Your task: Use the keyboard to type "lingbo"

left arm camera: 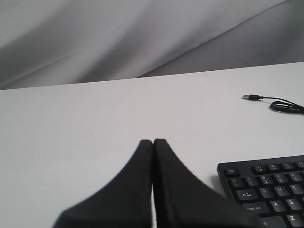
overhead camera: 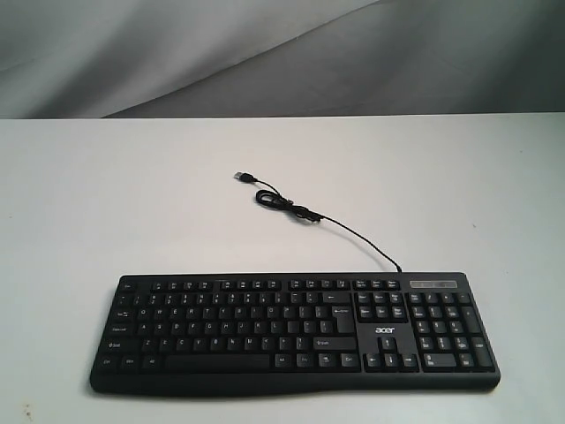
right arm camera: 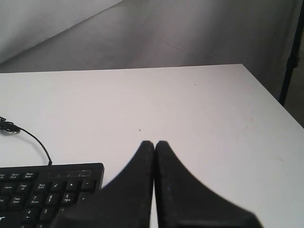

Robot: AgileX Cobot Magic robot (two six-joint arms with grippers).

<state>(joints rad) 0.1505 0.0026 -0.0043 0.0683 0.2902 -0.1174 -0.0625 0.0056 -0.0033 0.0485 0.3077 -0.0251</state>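
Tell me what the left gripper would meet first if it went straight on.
Probably only the white table; the left gripper points past the keyboard, which lies to one side. Depth is unclear.

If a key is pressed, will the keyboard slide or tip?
Probably not tip: the keyboard is wide, low and lies flat. It may slide a little, since the white table looks smooth. Its thin cable lies loose and should not hold it.
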